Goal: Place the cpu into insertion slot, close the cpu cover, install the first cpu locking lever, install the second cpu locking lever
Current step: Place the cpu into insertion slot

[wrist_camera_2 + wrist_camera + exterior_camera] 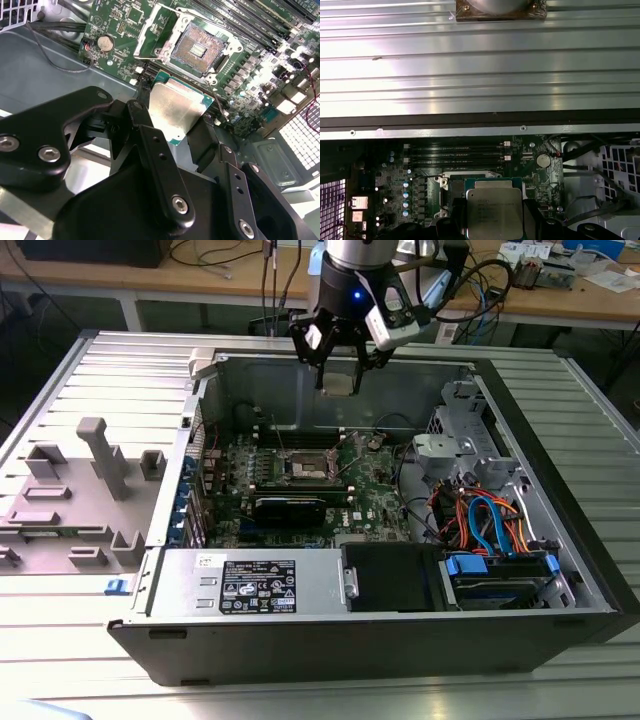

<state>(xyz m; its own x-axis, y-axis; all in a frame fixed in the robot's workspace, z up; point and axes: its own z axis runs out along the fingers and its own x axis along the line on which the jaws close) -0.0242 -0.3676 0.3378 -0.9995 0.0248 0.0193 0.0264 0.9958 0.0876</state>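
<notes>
The work surface is a ribbed metal table [560,390], silver-grey, with long parallel grooves. In the first wrist view its grooved top [480,75] carries broad bright reflections. A grey moulded fixture [80,490] with upright posts lies on the table toward the exterior view's left. Behind the table runs a wooden bench [230,285] on a pale leg [130,312], bearing loose cables [200,252] and small boxes [540,265]. The space beneath the bench is dark.
</notes>
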